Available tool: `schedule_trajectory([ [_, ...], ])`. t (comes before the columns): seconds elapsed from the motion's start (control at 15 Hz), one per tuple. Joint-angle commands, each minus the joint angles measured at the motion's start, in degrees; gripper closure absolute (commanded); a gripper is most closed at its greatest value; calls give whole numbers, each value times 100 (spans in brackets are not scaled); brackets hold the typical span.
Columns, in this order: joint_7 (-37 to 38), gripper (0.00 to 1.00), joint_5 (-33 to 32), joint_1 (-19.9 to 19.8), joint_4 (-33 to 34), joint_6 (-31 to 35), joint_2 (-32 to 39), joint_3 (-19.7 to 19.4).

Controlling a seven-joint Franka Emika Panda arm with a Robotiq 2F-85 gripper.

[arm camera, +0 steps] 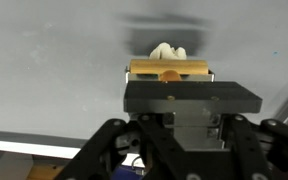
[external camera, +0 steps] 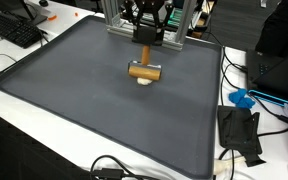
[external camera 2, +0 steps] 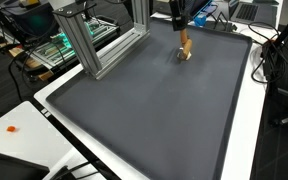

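We see the tool [external camera: 144,40] clamped on the upright handle of a small wooden roller [external camera: 144,70]. Its head lies crosswise, low over the dark mat [external camera: 74,110] on the desk [external camera: 6,98], near the mat's 12 o'clock edge and just in front of the aluminium frame [external camera 2: 94,45]. A small white lump [external camera: 144,82] sits at the head's 6 o'clock, touching or just beside it; we cannot tell which. We judge the step in hand to be holding the roller at the lump. The next move calls for a firm grip and straight vertical travel, so the head does not swing.
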Motion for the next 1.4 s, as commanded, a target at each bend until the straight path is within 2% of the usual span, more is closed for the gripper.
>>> schedule_trajectory([
  [0.0,-129,72,11,56,-77,-300,-26,-49],
  [0.33,-360,72,88,67,-141,-172,-12,-39],
  [1.13,-750,72,128,52,-206,-493,-136,-54],
  [1.33,-817,72,224,53,-184,-352,-139,-53],
])
